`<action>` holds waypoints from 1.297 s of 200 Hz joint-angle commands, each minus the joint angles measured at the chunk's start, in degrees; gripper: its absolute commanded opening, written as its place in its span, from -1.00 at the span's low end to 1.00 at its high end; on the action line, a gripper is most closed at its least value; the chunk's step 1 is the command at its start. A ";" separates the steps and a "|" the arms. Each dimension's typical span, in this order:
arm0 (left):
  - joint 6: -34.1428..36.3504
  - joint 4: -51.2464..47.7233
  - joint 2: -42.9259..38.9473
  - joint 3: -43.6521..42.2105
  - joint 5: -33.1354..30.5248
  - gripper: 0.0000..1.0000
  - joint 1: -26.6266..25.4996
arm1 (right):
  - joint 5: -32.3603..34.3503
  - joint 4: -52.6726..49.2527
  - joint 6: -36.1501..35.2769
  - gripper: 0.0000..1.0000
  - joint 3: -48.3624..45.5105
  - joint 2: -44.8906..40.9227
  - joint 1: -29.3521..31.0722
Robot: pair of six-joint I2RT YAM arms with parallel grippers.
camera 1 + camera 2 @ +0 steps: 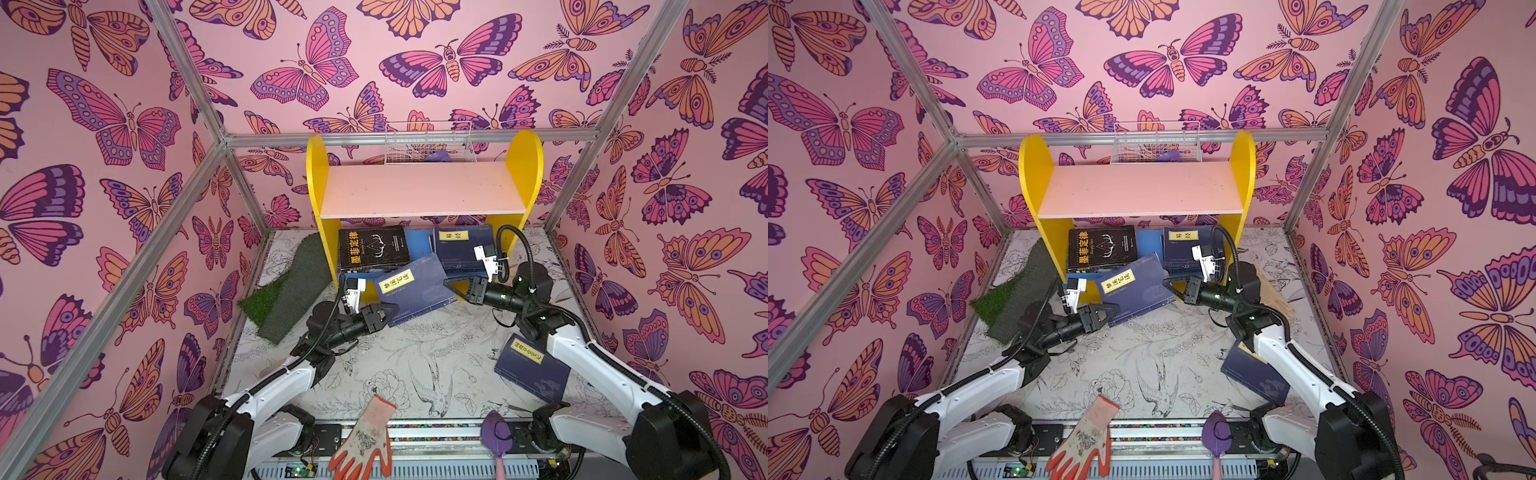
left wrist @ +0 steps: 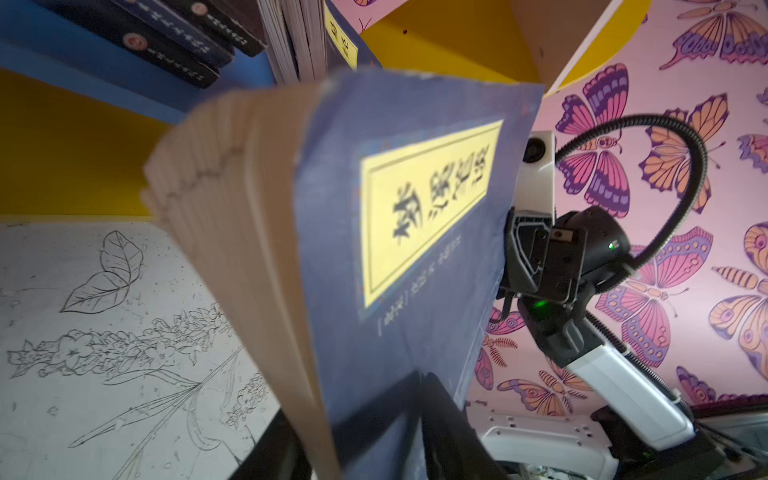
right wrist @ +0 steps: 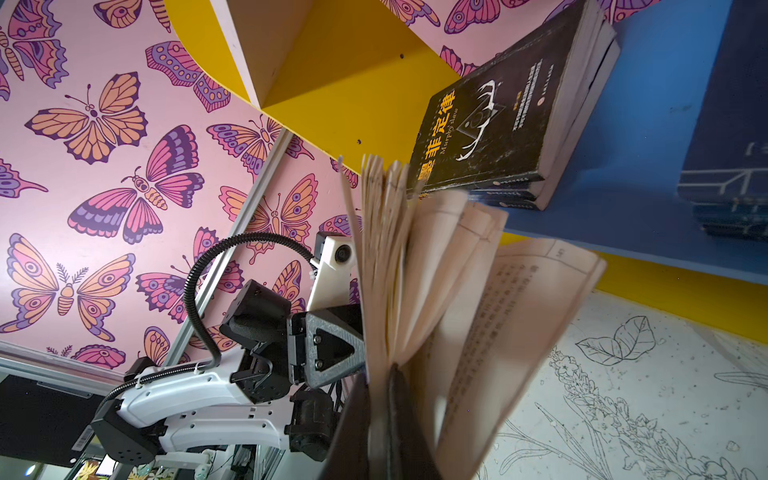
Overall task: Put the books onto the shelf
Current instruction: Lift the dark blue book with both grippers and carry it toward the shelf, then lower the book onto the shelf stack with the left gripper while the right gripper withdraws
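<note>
The left hand clamps the lower corner of a blue book, and the right hand is pinched shut on its opposite edge. The book is held tilted between them, pages fanning loose, just in front of the shelf. The step looks like carrying it in; next it needs levelling and laying onto the navy stack at the right of the lower board.

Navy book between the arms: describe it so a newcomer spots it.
Find the yellow-sided two-tier shelf at the back. Before its blue lower board, a navy-blue paperback with a yellow title label is held tilted by the left end effector and right end effector. The shelved navy stack and the tabletop navy book lie flat.
</note>
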 commanded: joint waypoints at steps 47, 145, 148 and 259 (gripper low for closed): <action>4.05 -4.45 -0.48 5.31 -4.24 -1.00 -0.66 | 7.12 -8.34 -5.52 -0.85 0.08 -3.59 0.05; 17.36 -11.07 19.40 31.39 -4.92 -1.00 -2.85 | 47.48 -37.30 -7.16 -0.10 -5.52 -18.12 -4.82; 17.81 -11.19 20.30 32.27 -4.92 -1.00 -3.13 | 47.19 -37.38 -7.17 -0.10 -5.60 -18.06 -4.86; 26.83 -17.19 39.81 54.08 -14.01 -1.00 -9.90 | 44.04 -36.95 -7.88 -0.13 -7.33 -16.69 -4.92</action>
